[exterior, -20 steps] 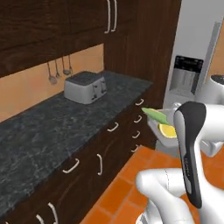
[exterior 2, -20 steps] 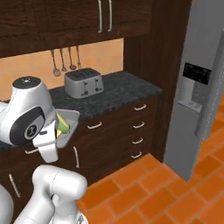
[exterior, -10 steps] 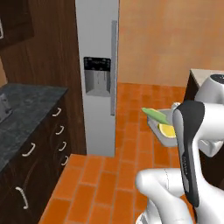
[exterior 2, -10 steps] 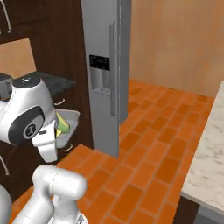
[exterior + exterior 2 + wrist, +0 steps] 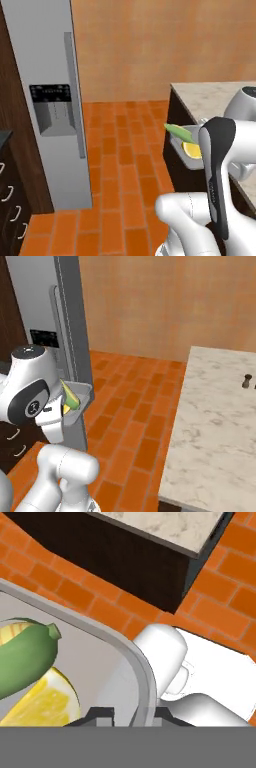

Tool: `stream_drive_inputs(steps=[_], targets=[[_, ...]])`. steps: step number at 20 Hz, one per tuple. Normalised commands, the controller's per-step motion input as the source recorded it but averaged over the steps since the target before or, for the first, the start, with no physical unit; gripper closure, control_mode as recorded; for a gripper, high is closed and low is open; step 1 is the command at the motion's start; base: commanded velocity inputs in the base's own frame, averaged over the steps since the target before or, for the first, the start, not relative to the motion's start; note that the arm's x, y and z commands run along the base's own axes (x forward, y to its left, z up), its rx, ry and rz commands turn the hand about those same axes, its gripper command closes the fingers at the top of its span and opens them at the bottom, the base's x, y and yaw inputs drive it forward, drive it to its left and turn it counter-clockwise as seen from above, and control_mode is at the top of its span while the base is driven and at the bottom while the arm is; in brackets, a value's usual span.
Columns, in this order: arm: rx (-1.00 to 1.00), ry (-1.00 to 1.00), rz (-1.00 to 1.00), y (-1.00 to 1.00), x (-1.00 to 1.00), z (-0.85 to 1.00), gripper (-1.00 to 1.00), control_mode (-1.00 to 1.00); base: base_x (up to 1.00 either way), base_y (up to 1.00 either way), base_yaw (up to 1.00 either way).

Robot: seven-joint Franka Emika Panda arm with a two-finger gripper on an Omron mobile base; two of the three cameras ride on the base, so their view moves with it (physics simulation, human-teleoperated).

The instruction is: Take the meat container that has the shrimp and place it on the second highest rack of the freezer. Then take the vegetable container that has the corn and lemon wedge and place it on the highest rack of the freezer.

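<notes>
My gripper [image 5: 131, 716] is shut on the rim of the grey vegetable container [image 5: 142, 677], held in the air in front of the arm. In the container lie the green corn [image 5: 25, 657] and the yellow lemon wedge [image 5: 42, 702]. From the base, the container [image 5: 186, 152] with the corn [image 5: 179, 132] and lemon wedge [image 5: 192, 149] shows beside the white arm, and again as the container [image 5: 80, 398] at the left. The tall grey freezer [image 5: 50, 110] stands at the left with its door swung out into the room, so its racks are hidden. The meat container with the shrimp is out of view.
A marble-topped island [image 5: 215, 426] on a dark base [image 5: 172, 120] fills the right side, with a small dark shaker [image 5: 246, 381] on it. Orange brick floor [image 5: 120, 165] lies between island and freezer [image 5: 65, 321]. Dark drawers [image 5: 10, 210] sit left of the freezer.
The whole picture has swung: cabinets and toaster went out of view, the freezer slid to the left, the island came in at the right. The container stays in the gripper.
</notes>
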Motion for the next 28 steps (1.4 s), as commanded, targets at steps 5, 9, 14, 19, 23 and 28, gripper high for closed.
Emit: stream_drive_inputs(steps=[5, 9, 14, 19, 23, 28], targets=[[0.00, 0.00, 0.00, 0.00, 0.00, 0.00, 1.00, 1.00, 1.00, 0.00, -0.22], [0.00, 0.00, 0.00, 0.00, 0.00, 0.00, 1.00, 1.00, 1.00, 0.00, -0.14], [0.00, 0.00, 0.00, 0.00, 0.00, 0.00, 1.00, 1.00, 1.00, 0.00, -0.07], [0.00, 0.00, 0.00, 0.00, 0.00, 0.00, 1.00, 1.00, 1.00, 0.00, -0.01], [0.00, 0.00, 0.00, 0.00, 0.00, 0.00, 1.00, 1.00, 1.00, 0.00, 0.00], [0.00, 0.00, 0.00, 0.00, 0.00, 0.00, 1.00, 1.00, 1.00, 0.00, 0.04]])
